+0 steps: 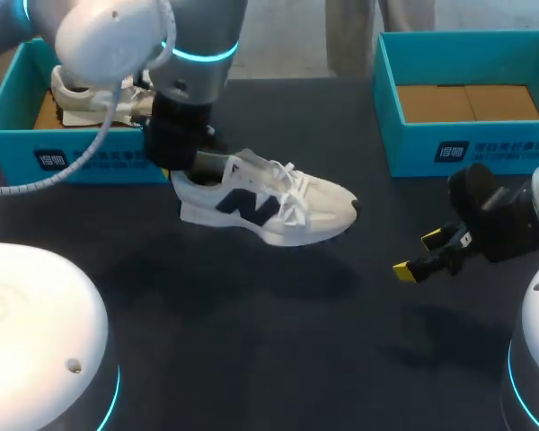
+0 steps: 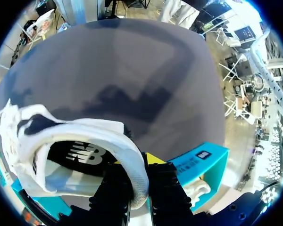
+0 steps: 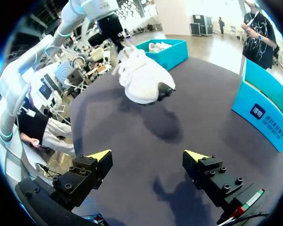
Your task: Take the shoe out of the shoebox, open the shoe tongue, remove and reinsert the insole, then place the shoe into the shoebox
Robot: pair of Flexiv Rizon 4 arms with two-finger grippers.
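A: Left gripper (image 2: 139, 165) first?

B: Clamped on the heel collar of the white shoe (image 1: 278, 202). Pinches the padded rim from two sides, with one finger inside the opening and the other outside against the heel.

A: And the shoe itself?

B: Hangs clear of the table (image 1: 278, 359), casting a shadow just beneath. Sits between the two boxes, nearer the left one. Lies roughly level and sole down, with the heel toward the left shoebox (image 1: 81, 163) and the toe toward the right side. Carries a dark mark on the side and white laces (image 1: 292, 184) across the top.

A: Anything visible inside?

B: From the left wrist, a dark insole (image 2: 80, 153) lying flat in the heel.

A: More on the left shoebox?

B: Teal and open, at the far left of the table, just behind the held heel. Holds a second shoe (image 1: 85, 94), also white.

A: Right shoebox (image 1: 485, 148)?

B: Teal and open as well, at the far right. Shows a brown cardboard floor.

A: Right gripper (image 1: 428, 253)?

B: Open, with the yellow tips spread wide. Hovers above the table at the right, in front of the right shoebox and well apart from the shoe. Faces the toe, which lies straight ahead in the right wrist view.
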